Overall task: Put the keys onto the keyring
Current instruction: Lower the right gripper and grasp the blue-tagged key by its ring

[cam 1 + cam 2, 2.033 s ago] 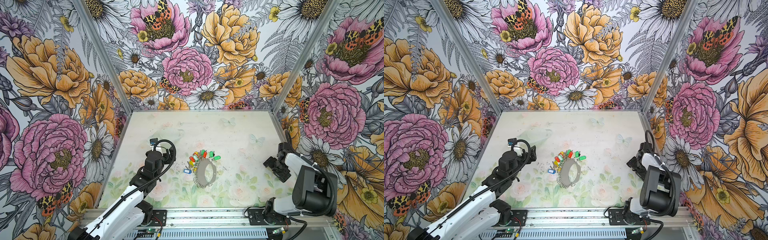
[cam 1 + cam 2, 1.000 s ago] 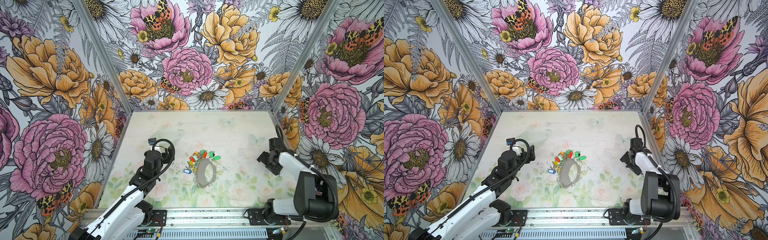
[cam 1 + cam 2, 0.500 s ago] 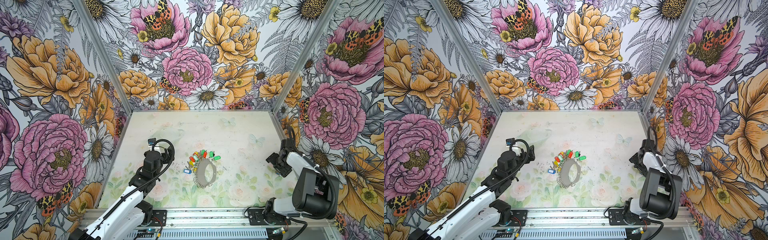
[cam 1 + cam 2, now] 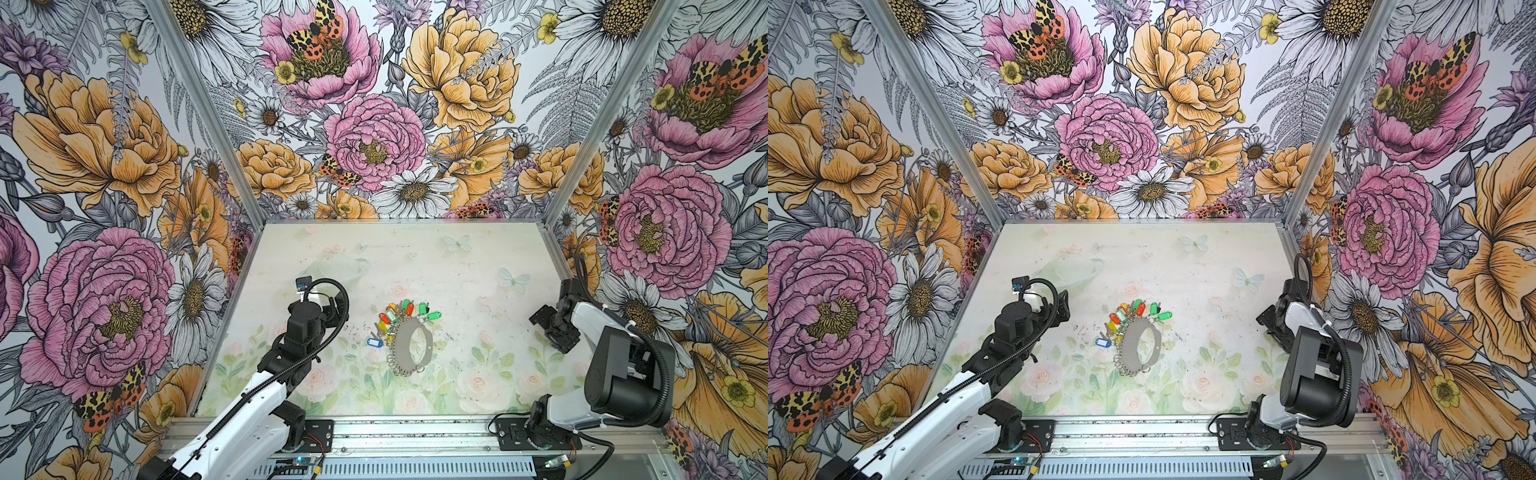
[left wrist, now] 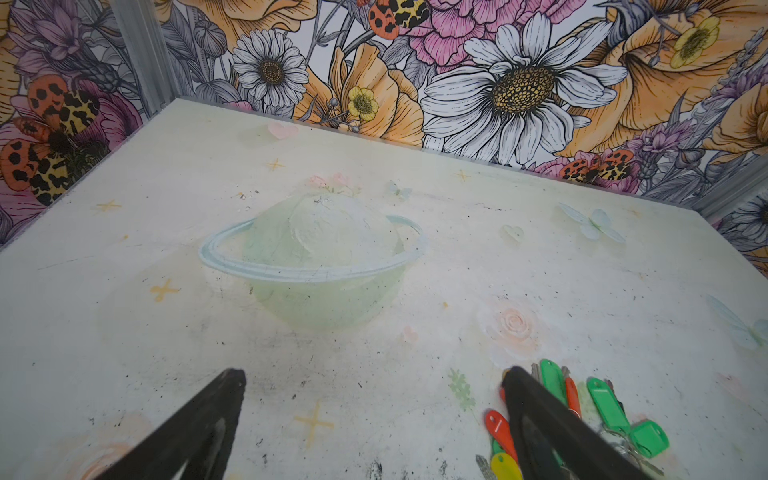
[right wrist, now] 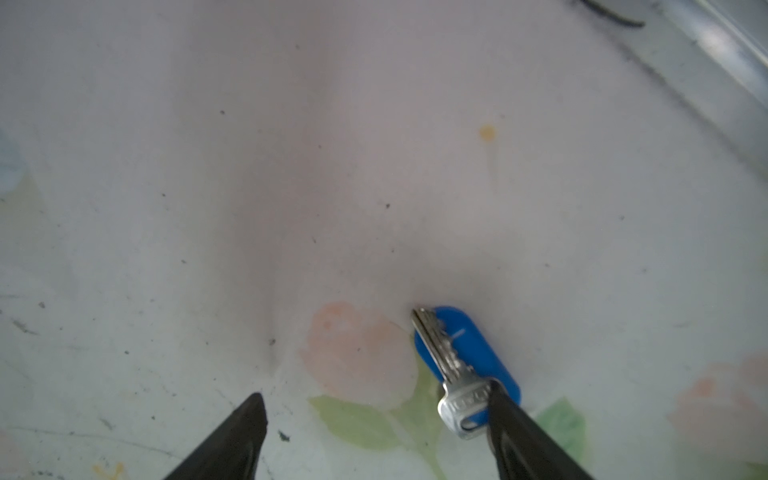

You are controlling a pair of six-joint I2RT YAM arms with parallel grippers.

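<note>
The keyring [image 4: 402, 351] is laid flat near the middle of the table [image 4: 457, 270]. The keys [image 4: 409, 309] are bunched along its far edge, and one blue tag [image 4: 373, 341] is set just beside its left side. The left jaws are held spread, left of the bunch. The right jaws are spread too, well apart from the keyring near the right wall. A metal key [image 6: 444, 361] on a second blue tag [image 6: 478, 353] is seen right beside one fingertip [image 6: 503, 403], not pinched.

Keys [image 4: 405, 316] are crowding the keyring's [image 4: 402, 353] far-left edge; bare table [image 4: 478, 282] is lying open around both.
</note>
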